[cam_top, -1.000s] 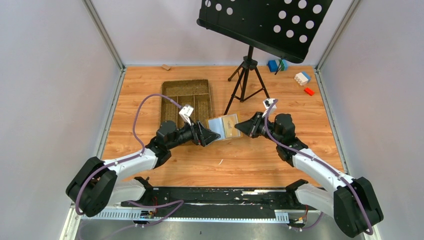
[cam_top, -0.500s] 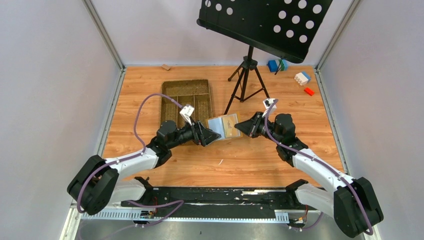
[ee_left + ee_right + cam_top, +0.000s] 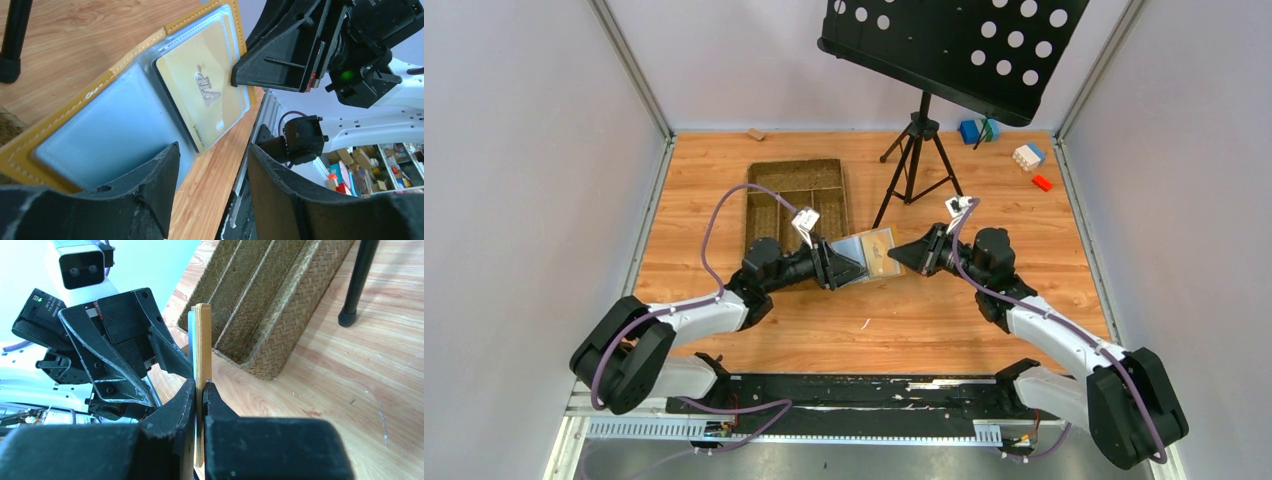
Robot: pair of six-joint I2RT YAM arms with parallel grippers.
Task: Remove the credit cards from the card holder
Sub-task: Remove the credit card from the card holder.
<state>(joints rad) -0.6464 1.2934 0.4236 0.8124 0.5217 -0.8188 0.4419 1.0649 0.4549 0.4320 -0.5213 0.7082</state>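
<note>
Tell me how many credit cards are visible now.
1: a gold card in the clear pocket of the open card holder, beside the right end effector. Others may be hidden behind it.

The card holder point(image 3: 871, 250) sits between left pincer point(image 3: 858, 272) and right pincer point(image 3: 897, 256).

I am reading just one word in these views: "VIP", in slanted letters across the face of the tan-gold credit card point(image 3: 202, 92) sitting in the clear pocket of the card holder point(image 3: 17, 156). A line of small print is running along that card's near edge, but it is coming through too blurred for me to make out.
</note>
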